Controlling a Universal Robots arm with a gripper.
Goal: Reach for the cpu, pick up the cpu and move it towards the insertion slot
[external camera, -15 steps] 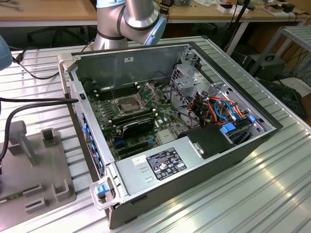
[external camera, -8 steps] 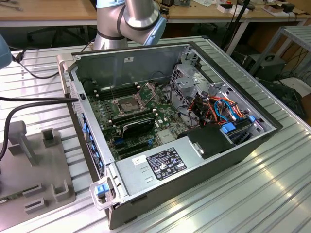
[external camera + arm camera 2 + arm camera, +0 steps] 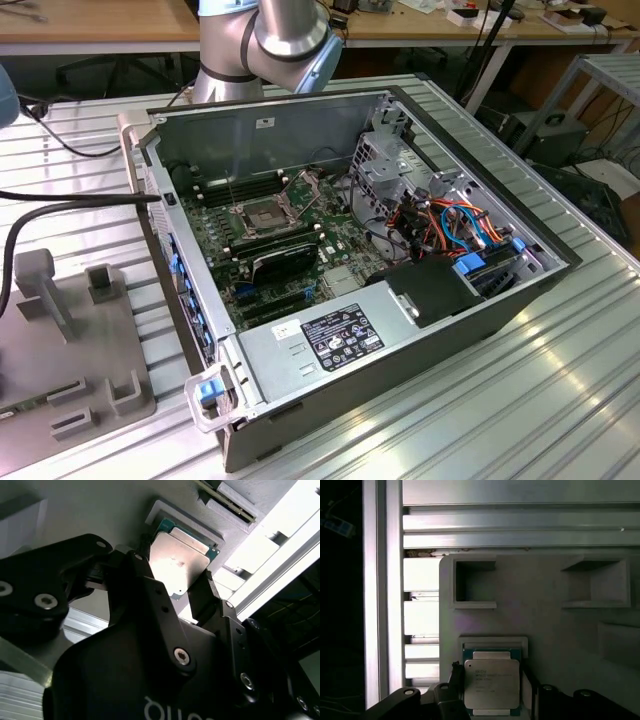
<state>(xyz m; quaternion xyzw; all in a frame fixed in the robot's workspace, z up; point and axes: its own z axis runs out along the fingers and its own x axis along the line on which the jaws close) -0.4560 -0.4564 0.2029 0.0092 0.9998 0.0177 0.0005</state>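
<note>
"What sort of place is this?"

"A robotics lab. A robot arm (image 3: pixel 285 35) stands by an opened computer case (image 3: pixel 250 135) on a ribbed aluminium worktop (image 3: pixel 560 400), with cluttered wooden benches (image 3: pixel 90 20) behind and cables (image 3: pixel 80 197) trailing about."

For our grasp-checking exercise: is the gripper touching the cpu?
Cannot tell. In the first wrist view the gripper flanks the cpu, but neither gap nor contact shows plainly.
</note>
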